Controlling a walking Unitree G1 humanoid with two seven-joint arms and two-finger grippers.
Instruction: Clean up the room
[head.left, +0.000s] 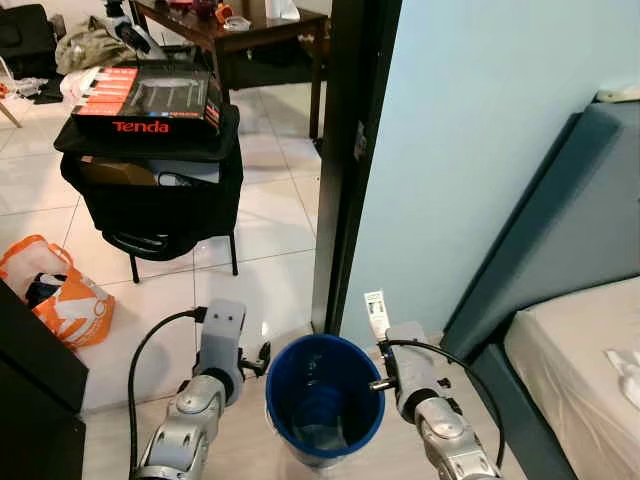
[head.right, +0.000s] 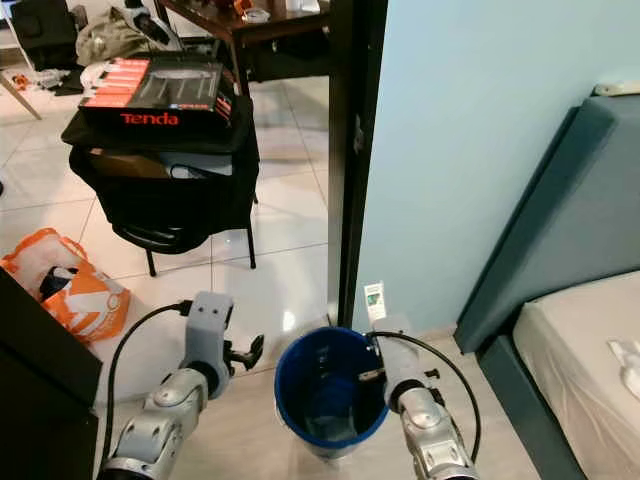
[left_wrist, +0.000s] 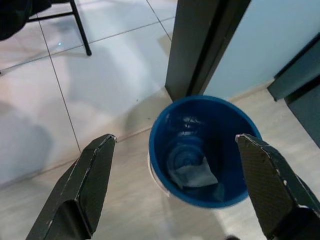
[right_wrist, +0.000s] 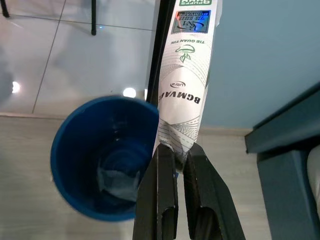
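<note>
Scene: doorway between a tiled room and a room with a bed (head.left: 590, 370); a blue bucket (head.left: 325, 400) stands on the floor just beside the dark door frame (head.left: 350, 150).
Right tool (right_wrist: 179, 150): fingers pressed together, pinching the lower end of a white printed sachet (right_wrist: 186, 85). In the head views the sachet (head.left: 375, 312) stands upright above the wrist, just beside the bucket's rim.
Left tool (left_wrist: 175, 187): fingers spread wide, holding nothing; it hovers on the other side of the bucket.
Task item location: the sachet is in the right tool, near the bucket but not yet over its mouth, as far as the right wrist view lets me judge.
Why held so: a pinch at one end keeps the flat wrapper standing clear of the fingers, so it should fall cleanly on release. The bucket sits between both arms, probably serving as the bin.
Step in hand (judgement): carrying litter to the bucket; next, shift the right tool over the opening and let go.
Risk (judgement): a light wrapper may drift or catch the rim.
Left wrist view adds: the bucket's bottom, with a crumpled pale scrap (left_wrist: 194, 175) already lying inside.
Right wrist view adds: print on the sachet and the closed grip, neither legible from the head.
Head views add: a chair (head.left: 160, 190) stacked with a Tenda box (head.left: 145, 100), an orange bag (head.left: 55, 290) on the tiles, and a cluttered desk (head.left: 230, 30) beyond. Much tidying is left.
</note>
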